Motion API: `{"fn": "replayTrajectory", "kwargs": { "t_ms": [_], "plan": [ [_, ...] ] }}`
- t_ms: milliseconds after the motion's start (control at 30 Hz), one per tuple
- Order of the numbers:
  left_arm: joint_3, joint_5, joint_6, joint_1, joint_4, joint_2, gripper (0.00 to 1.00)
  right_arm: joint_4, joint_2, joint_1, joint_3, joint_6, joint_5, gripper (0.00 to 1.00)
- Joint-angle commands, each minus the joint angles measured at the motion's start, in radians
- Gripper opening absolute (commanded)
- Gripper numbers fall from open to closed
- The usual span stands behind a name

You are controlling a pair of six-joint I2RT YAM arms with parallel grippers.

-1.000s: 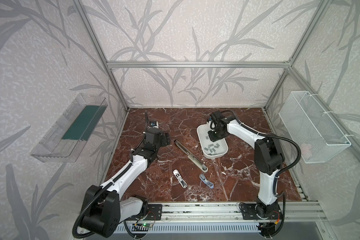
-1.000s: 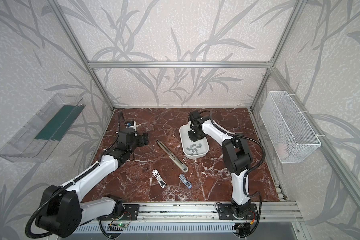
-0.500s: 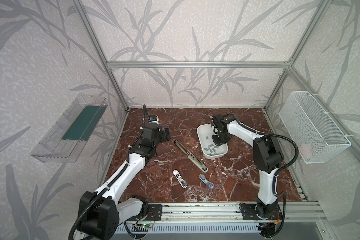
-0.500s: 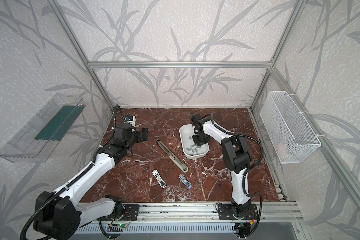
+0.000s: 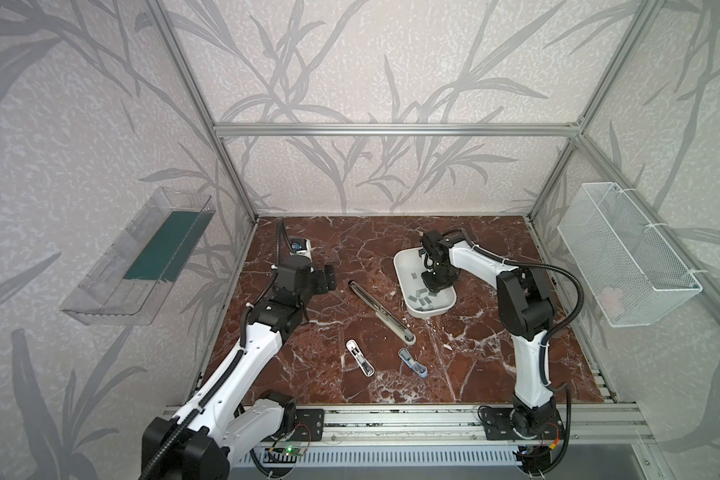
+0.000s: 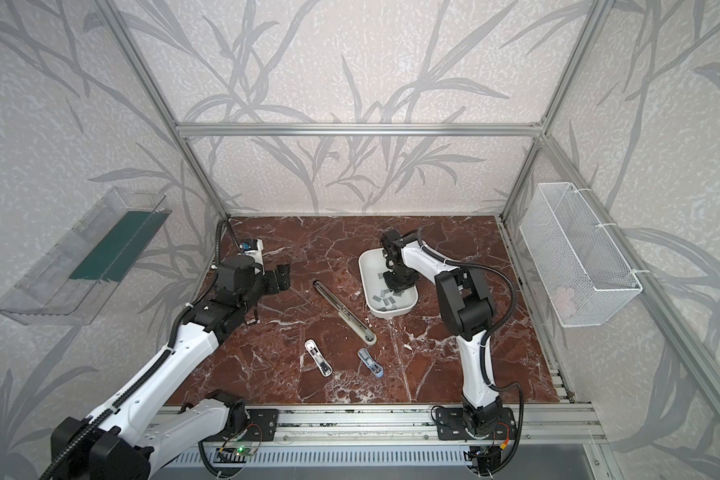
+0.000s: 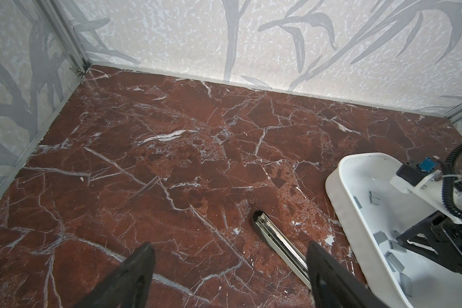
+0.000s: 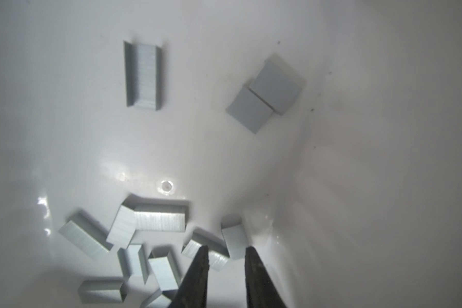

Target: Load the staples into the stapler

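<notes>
Several grey staples [image 8: 158, 221] lie loose in a white tray [image 5: 400, 270] at the back right of the marble table; they show in both top views [image 6: 385, 297] and in the left wrist view [image 7: 382, 237]. My right gripper [image 8: 226, 252] reaches down into the tray [image 6: 364, 270], its fingers a narrow gap apart, with the tips just over a few strips and gripping nothing. A long stapler [image 5: 381, 311] lies opened flat mid-table. My left gripper [image 7: 230, 248] hovers wide open and empty to the left of the stapler's far end [image 7: 262, 221].
A small white stapler [image 5: 359, 357] and a small grey-blue one [image 5: 412, 363] lie nearer the front. A wire basket [image 5: 624, 253] hangs on the right wall and a clear plastic bin [image 5: 142, 257] on the left wall. Aluminium frame posts edge the table.
My right gripper has moved toward the front inside the tray, down over the heap of staples, and narrowed slightly. The left arm has lifted and shifted a little; its gripper stays open.
</notes>
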Motion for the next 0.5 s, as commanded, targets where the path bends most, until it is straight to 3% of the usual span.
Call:
{"fn": "replayTrajectory", "kwargs": {
  "t_ms": [0,467],
  "plan": [
    [0.017,-0.005,-0.02,0.004,-0.032,-0.019,0.89,-0.017,0.021,-0.004,0.037,-0.023,0.028,0.26],
    [-0.007,-0.04,-0.061,0.004,-0.02,-0.045,0.87,0.006,0.056,-0.009,0.027,-0.022,0.016,0.24]
  ]
}}
